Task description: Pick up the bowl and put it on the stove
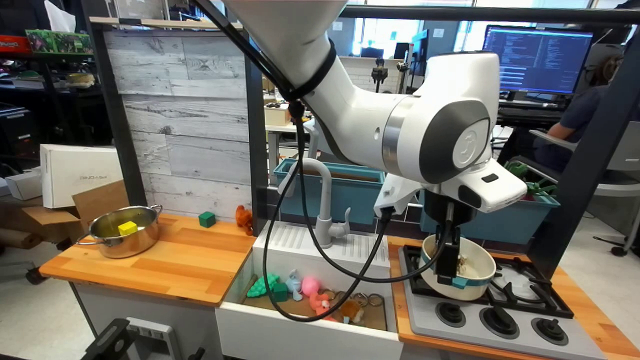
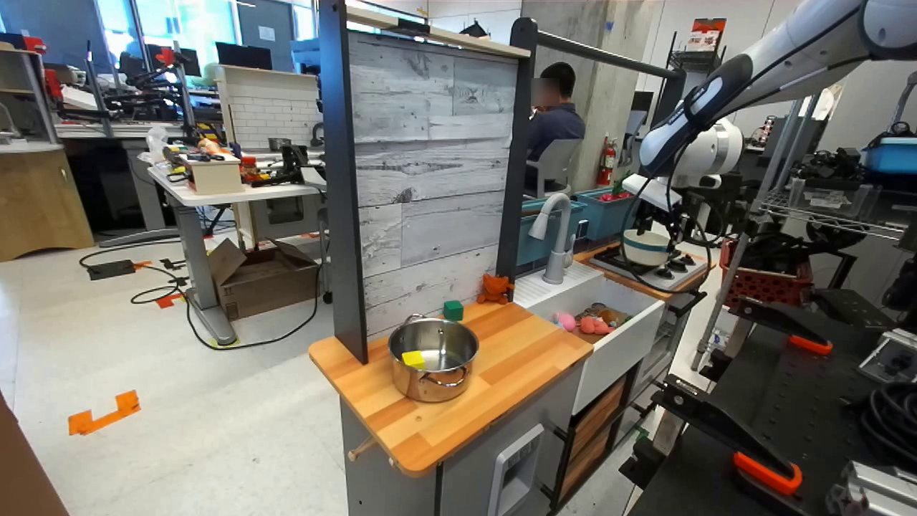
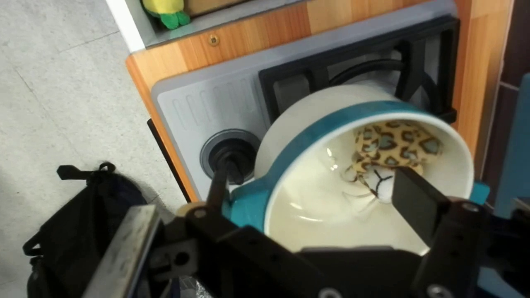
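The bowl (image 3: pixel 290 128), pale white with a teal band and teal side handles, is at the stove's sink-side burner. It looks tilted; its base contact is hard to see. A leopard-print toy (image 3: pixel 389 142) lies inside. The bowl shows in both exterior views (image 1: pixel 477 257) (image 2: pixel 645 256). The stove (image 3: pixel 198 103), grey with black grates and knobs, lies beneath it (image 1: pixel 472 320). My gripper (image 3: pixel 308 182) is open, fingers wide apart. One finger is outside the bowl by a handle; the other is over the opening. In an exterior view the gripper (image 1: pixel 446 265) points down at the bowl's near side.
The sink (image 1: pixel 300 332), with several toys inside, adjoins the stove. A grey faucet (image 1: pixel 325 200) stands behind it. A metal pot (image 2: pixel 433 383) with a yellow block, a green block (image 1: pixel 207 219) and an orange toy (image 1: pixel 244 220) stand on the wooden counter. Teal planters (image 1: pixel 340 195) hang behind. Cables loop from the arm.
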Action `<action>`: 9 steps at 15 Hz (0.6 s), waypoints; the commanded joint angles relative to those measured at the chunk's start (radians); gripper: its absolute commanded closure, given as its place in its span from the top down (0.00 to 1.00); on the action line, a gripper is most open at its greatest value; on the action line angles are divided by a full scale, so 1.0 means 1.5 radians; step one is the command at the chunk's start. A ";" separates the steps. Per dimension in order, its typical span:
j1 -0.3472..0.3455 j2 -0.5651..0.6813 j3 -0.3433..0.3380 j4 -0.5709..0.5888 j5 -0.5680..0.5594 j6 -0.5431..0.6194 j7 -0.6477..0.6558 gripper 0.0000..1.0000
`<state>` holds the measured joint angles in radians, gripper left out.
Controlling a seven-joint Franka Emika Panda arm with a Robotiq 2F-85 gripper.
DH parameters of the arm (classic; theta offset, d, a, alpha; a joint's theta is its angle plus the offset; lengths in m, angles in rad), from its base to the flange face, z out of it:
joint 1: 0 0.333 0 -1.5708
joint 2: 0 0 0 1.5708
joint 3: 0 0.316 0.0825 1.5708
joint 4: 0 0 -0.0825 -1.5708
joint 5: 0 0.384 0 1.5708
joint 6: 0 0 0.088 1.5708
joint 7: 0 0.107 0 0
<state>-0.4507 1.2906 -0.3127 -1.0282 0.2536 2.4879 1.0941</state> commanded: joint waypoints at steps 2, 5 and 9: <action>0.007 -0.016 0.013 -0.031 0.000 0.012 -0.045 1.00; 0.014 -0.032 0.018 -0.056 0.000 0.015 -0.061 1.00; 0.014 -0.038 0.018 -0.064 0.000 0.015 -0.065 1.00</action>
<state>-0.4300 1.2338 -0.2862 -1.1245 0.2536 2.5107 0.9960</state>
